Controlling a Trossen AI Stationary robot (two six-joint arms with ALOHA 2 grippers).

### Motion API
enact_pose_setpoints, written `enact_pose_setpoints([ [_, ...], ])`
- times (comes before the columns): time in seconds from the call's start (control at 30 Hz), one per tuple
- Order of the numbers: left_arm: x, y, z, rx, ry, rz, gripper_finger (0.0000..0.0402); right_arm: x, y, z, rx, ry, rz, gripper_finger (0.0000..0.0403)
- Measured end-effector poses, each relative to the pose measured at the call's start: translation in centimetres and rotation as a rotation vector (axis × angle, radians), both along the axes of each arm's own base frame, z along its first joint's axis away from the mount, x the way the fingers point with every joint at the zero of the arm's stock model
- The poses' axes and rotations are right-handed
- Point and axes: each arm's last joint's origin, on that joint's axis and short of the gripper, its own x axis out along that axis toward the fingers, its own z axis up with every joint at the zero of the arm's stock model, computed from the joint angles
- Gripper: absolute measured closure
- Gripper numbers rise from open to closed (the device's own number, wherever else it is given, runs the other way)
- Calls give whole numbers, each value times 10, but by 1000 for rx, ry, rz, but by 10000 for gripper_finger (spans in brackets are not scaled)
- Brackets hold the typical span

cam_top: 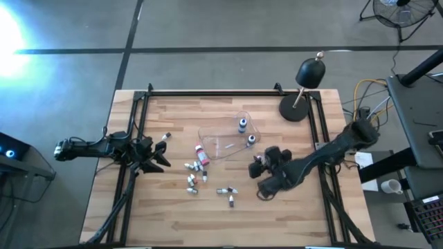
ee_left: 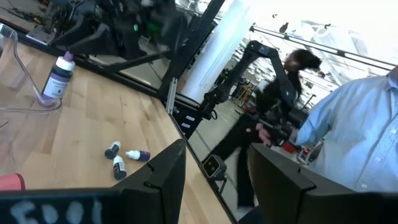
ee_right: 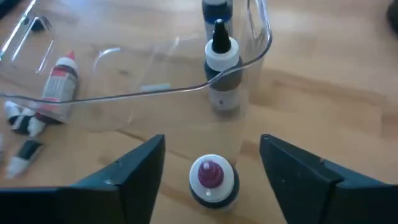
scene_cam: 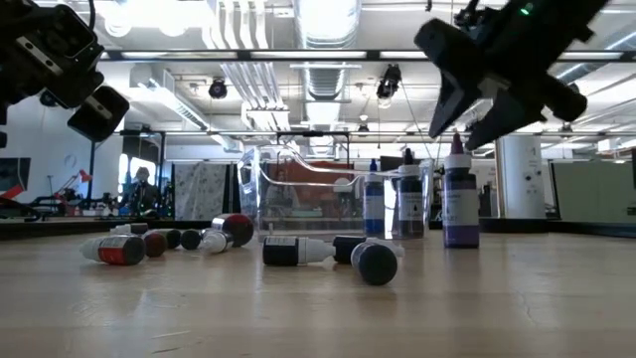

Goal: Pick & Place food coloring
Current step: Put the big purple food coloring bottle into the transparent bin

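A purple food coloring bottle (ee_right: 212,179) with a white cap stands upright on its base on the wood, just outside the clear tray (ee_right: 124,96). My right gripper (ee_right: 211,150) is open above it (scene_cam: 472,114), one finger to each side of its cap and apart from it. Two more bottles (cam_top: 242,125) stand in the tray. A red bottle (cam_top: 201,153) lies beside the tray. Several tiny bottles (cam_top: 192,178) lie scattered on the table. My left gripper (cam_top: 158,153) is open and empty, hovering over the table's left part.
A black domed lamp (cam_top: 304,86) stands at the table's far right corner. Black frame rails (cam_top: 131,131) run along the left and right edges. Bare wood lies toward the near edge (cam_top: 221,225). A person (ee_left: 354,130) stands beyond the table.
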Motion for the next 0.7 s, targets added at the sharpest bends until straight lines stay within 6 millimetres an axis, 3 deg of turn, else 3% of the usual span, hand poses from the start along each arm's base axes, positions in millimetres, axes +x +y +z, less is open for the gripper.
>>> enact_pose_setpoints([
  [0.17,0,0,0,0,0,0,255,1,-40,33,314,32,12,118],
  [0.33,0,0,0,0,0,0,255,8,-71,35,505,124,104,120],
  [0.5,0,0,0,0,0,0,255,19,-75,26,612,185,159,126],
  [0.7,0,0,0,0,0,0,255,33,-72,20,623,282,179,140],
])
